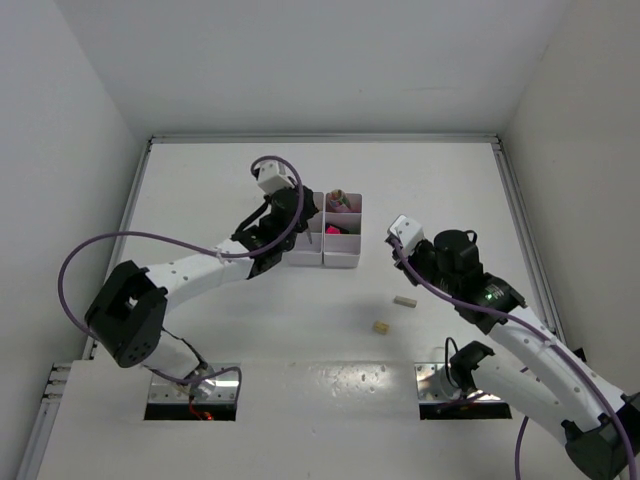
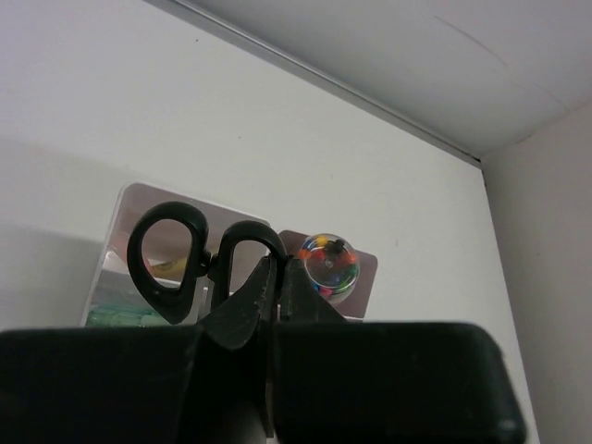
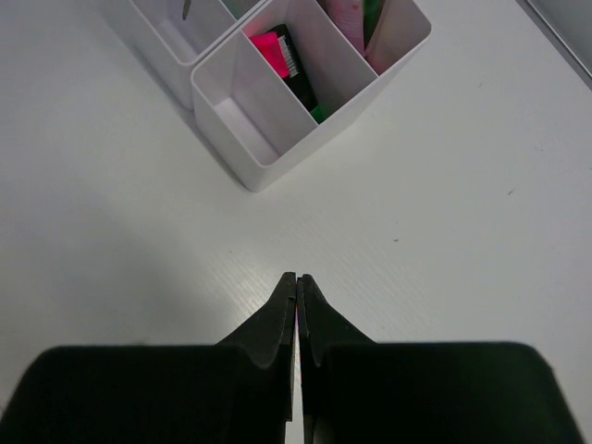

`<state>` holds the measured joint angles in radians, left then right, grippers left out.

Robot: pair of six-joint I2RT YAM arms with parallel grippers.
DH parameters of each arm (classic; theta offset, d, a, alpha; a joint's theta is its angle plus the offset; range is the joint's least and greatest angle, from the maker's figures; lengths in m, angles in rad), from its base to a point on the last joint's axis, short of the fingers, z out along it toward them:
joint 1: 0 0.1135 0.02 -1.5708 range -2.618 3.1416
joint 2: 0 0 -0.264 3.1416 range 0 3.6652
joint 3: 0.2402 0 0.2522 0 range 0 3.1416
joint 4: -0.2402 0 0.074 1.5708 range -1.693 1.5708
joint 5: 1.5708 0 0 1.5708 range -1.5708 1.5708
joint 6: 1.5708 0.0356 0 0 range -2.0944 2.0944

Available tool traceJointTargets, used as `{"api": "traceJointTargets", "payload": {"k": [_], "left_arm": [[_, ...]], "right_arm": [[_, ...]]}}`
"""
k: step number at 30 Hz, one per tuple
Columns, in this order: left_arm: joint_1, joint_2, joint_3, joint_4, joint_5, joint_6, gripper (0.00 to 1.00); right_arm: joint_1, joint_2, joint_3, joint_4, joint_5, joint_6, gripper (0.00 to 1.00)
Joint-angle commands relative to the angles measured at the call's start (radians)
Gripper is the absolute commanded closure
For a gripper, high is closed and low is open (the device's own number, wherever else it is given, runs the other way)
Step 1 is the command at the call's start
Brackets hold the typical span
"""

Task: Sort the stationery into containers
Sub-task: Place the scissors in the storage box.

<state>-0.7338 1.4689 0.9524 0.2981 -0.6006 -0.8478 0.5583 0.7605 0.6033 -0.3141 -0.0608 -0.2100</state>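
Note:
The white organizer tray (image 1: 340,258) stands mid-table. My left gripper (image 1: 296,218) hangs over its left column, shut on the black-handled scissors (image 2: 171,264). In the left wrist view that gripper (image 2: 277,270) pinches one handle loop, and the blades point down into a compartment. The right column holds a pink highlighter (image 3: 268,46), a black highlighter (image 3: 298,76) and pastel sticks (image 3: 356,18). A clear round box of coloured pins (image 2: 328,264) sits in a far compartment. Two beige erasers (image 1: 403,301) (image 1: 380,327) lie on the table. My right gripper (image 3: 297,277) is shut on nothing, above bare table just short of the tray's near corner (image 3: 259,176).
White walls and a raised rail (image 1: 325,138) border the table at the back and sides. The right arm's wrist (image 1: 490,295) sits just right of the erasers. Both arm bases (image 1: 195,385) stand at the near edge.

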Motion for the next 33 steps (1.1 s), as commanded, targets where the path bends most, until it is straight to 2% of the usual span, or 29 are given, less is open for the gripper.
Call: {"api": "traceJointTargets", "payload": {"k": [1,6,25,29,33], "left_arm": [[-0.022,0.008,0.028,0.098,-0.086,0.029,1.00],[-0.042,0.039,0.008,0.098,-0.143,0.020,1.00],[-0.101,0.077,-0.067,0.118,-0.186,-0.042,1.00],[-0.111,0.099,-0.067,0.105,-0.195,-0.053,0.90],[-0.131,0.099,-0.067,0.082,-0.206,-0.063,0.78]], "right_arm": [[-0.005,-0.009,0.000,0.052,0.010,0.001,1.00],[-0.005,-0.009,0.000,0.052,0.010,-0.008,1.00],[-0.005,-0.009,0.000,0.052,0.010,-0.008,1.00],[-0.005,-0.009,0.000,0.052,0.010,-0.008,0.98],[-0.005,-0.009,0.000,0.052,0.010,-0.008,0.88]]}}
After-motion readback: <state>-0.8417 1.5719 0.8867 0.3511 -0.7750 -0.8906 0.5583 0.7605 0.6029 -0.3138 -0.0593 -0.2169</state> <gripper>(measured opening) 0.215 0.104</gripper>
